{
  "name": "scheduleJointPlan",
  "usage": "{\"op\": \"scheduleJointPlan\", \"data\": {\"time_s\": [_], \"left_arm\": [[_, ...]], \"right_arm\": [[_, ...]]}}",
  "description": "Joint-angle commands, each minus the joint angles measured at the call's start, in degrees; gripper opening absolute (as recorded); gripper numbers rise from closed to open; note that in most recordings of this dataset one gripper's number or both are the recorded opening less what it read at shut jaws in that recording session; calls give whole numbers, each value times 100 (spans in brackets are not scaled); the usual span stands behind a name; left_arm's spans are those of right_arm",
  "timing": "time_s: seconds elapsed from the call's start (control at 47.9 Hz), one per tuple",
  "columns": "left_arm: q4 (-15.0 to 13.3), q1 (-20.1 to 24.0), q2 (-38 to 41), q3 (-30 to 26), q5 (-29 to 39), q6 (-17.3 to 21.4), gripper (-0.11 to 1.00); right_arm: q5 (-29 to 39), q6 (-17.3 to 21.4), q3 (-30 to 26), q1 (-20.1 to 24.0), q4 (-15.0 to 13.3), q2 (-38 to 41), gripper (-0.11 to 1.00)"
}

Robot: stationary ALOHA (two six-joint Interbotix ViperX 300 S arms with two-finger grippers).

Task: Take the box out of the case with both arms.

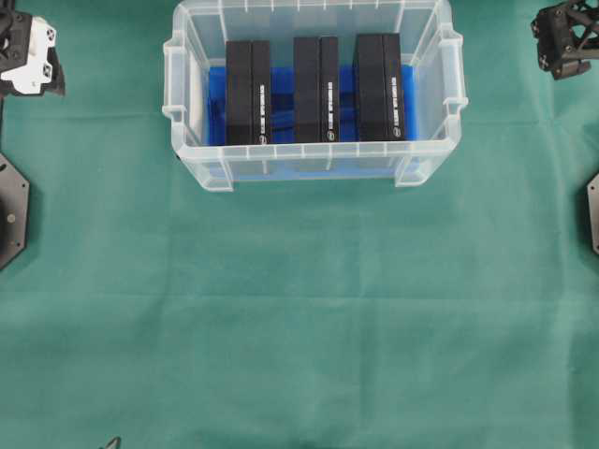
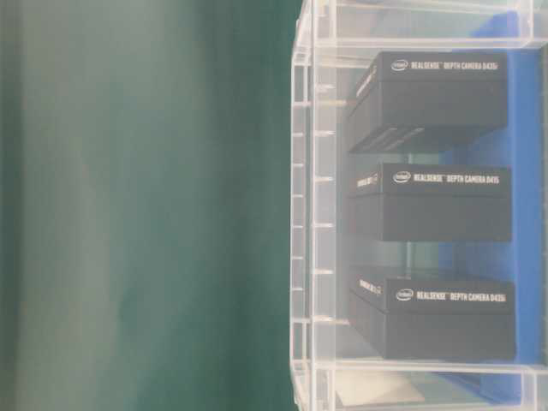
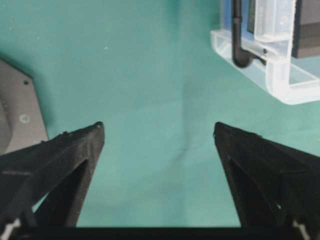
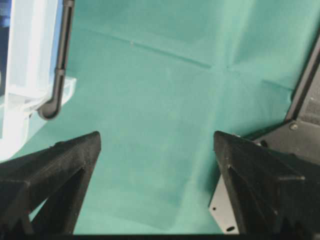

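Note:
The clear plastic case (image 1: pixel 314 159) sits at the back middle of the green cloth, with a blue sheet on its bottom. Three black boxes (image 1: pixel 248 92) (image 1: pixel 315 89) (image 1: pixel 378 86) stand side by side inside it; the table-level view shows them through the case wall (image 2: pixel 312 214), printed with white lettering (image 2: pixel 437 201). My left gripper (image 3: pixel 157 127) is open over bare cloth, and a case corner (image 3: pixel 280 75) lies ahead to its right. My right gripper (image 4: pixel 157 135) is open too, with the case (image 4: pixel 25 75) at its left. Overhead, the left arm (image 1: pixel 28 51) and right arm (image 1: pixel 566 42) sit at the back corners, well away from the case.
Grey base plates lie at the left edge (image 1: pixel 11 210) and right edge (image 1: pixel 592 210) of the table. One shows beside each gripper in the wrist views (image 3: pixel 17 115) (image 4: pixel 295 140). Green cloth (image 1: pixel 299 309) covers the table in front of the case.

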Motion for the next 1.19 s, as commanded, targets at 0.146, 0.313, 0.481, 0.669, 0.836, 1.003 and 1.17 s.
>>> {"op": "scheduleJointPlan", "data": {"time_s": [0.146,0.313,0.481,0.669,0.836,1.003,1.17], "left_arm": [[0,-26,70,-123,62,-44,85],[9,-26,62,-123,141,-202,85],[18,18,97,-141,141,-431,85],[18,18,396,-316,141,-457,85],[18,-18,932,-712,149,-448,85],[18,-114,1529,-1195,237,-448,85],[18,-141,1986,-1608,264,-431,85]], "right_arm": [[-290,44,-70,97,-9,-26,96],[-334,70,-62,97,9,-26,96],[-334,105,-79,97,9,-9,96],[-352,475,-158,97,18,149,96],[-360,519,-334,149,79,422,96],[-369,580,-642,272,123,835,96],[-413,589,-1107,369,114,1362,96]]}}
